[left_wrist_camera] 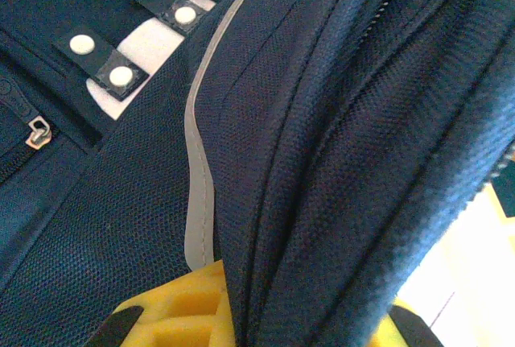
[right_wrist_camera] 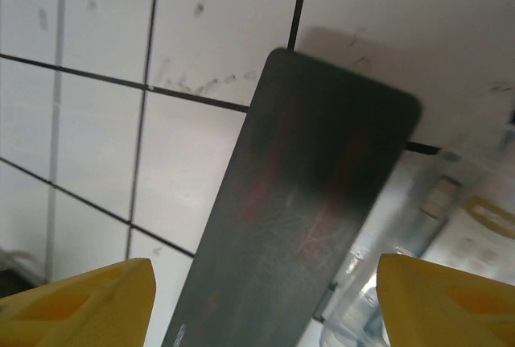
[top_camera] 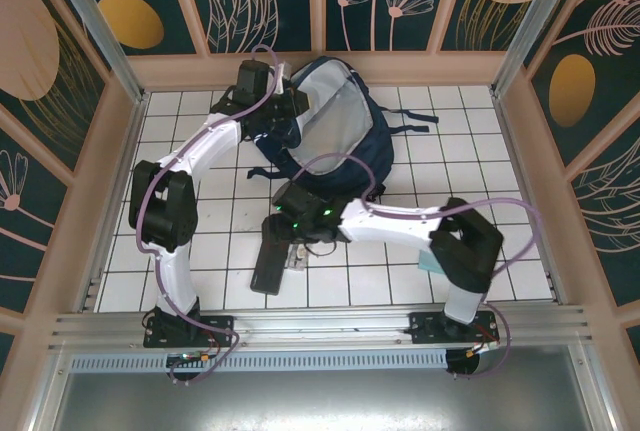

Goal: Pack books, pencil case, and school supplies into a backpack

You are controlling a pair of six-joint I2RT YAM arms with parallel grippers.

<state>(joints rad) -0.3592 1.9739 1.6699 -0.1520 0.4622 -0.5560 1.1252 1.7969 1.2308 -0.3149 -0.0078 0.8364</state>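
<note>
1. Two pincers, two duties: left pincer [left_wrist_camera: 257,323] clenched on a fold of the backpack [top_camera: 340,121], at the left rim of its open mouth; right pincer [right_wrist_camera: 265,299] released, jaws wide apart, hanging over the pencil case [right_wrist_camera: 306,218].
2. Step in hand, as a judgement: taking the pencil case up from the counter [top_camera: 400,271].
3. For a good grasp, come down straight, with one finger on each long side of the case, and close across the narrow width, never along the length.
4. Bring the fingertips very low, almost to the tiles; with so flat and thin a case, risk of closing above it and catching nothing.
5. Mind the clear ruler set [right_wrist_camera: 418,226] at the right edge of the case, touching it or partly under it; cannot tell which. Avoid pinching both together.
6. Leave the left pincer clenched, for an open mouth ready to receive the case.
7. Position of the pencil case: flat on the counter, directly below the right pincer, between its two fingers but touched by neither, lying slanted in the wrist view; on the near side of the backpack and apart from it.
</note>
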